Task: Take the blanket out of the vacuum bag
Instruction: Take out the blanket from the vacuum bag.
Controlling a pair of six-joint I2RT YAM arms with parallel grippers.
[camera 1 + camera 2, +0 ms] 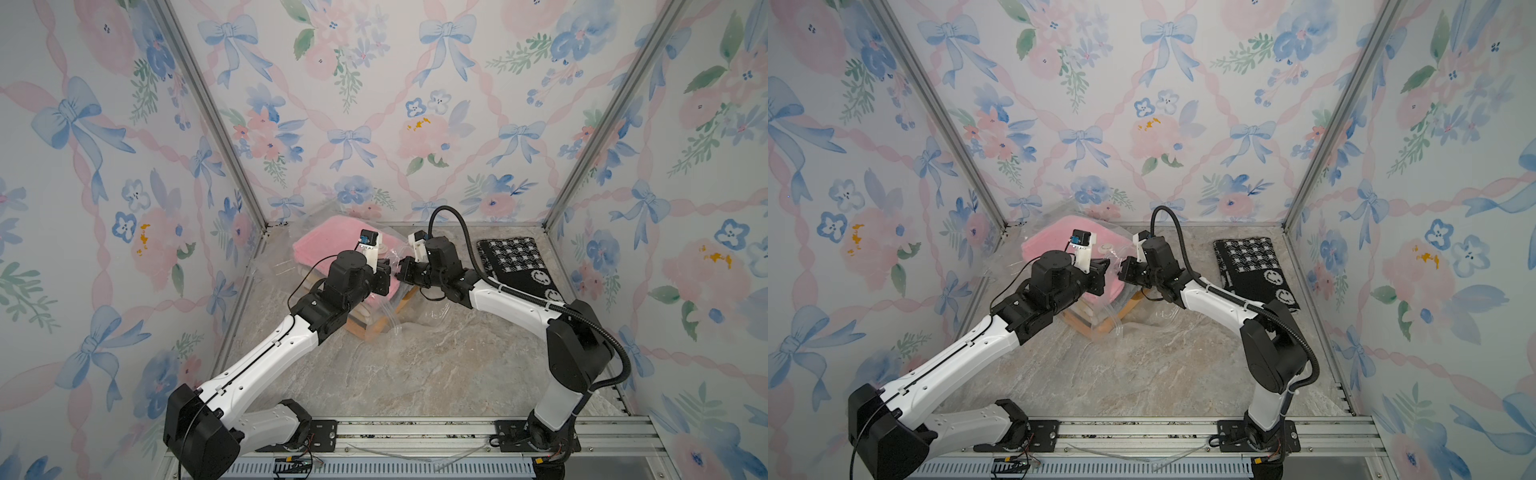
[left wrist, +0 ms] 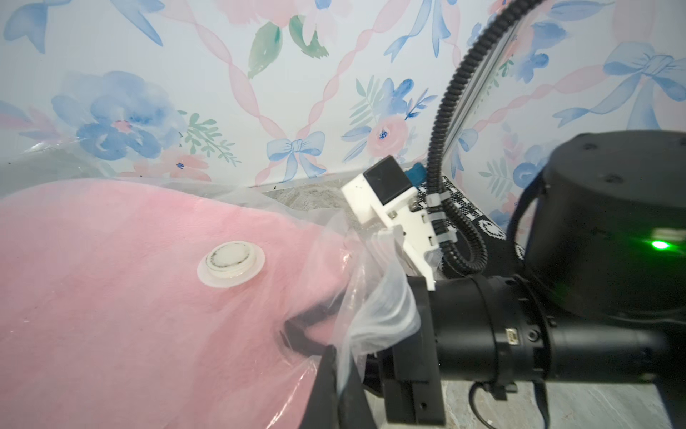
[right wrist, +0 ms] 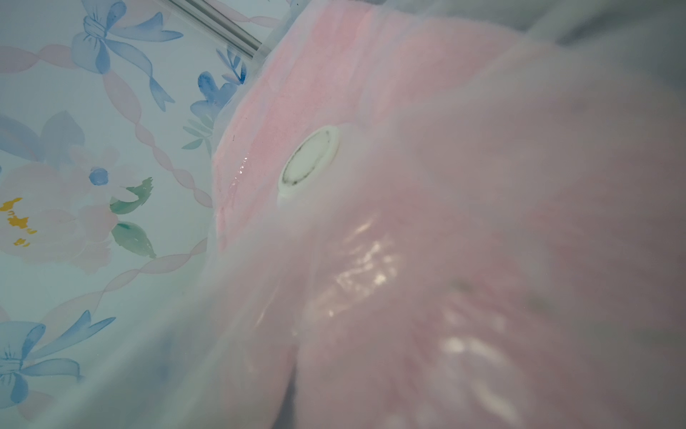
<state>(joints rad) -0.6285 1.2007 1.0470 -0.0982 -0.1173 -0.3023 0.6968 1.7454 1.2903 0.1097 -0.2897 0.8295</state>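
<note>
A pink blanket (image 1: 328, 245) (image 1: 1050, 245) lies inside the clear vacuum bag (image 1: 286, 257) at the back left, in both top views. The bag's white valve cap (image 2: 231, 260) (image 3: 310, 159) sits on its upper face. My left gripper (image 1: 386, 266) (image 2: 339, 375) is shut on bunched film (image 2: 382, 308) at the bag's mouth. Facing it, my right gripper (image 1: 402, 266) (image 2: 304, 334) reaches into the mouth. Its dark fingers show through the film, shut. In the right wrist view, film and pink fabric (image 3: 445, 148) hide the jaws.
Folded beige and tan cloths (image 1: 374, 320) are stacked under the bagged blanket. A black-and-white patterned cloth (image 1: 515, 266) lies at the back right. Floral walls close in three sides, and a metal rail (image 1: 415, 432) runs along the front. A black cable hose (image 1: 457, 224) arcs over the right arm.
</note>
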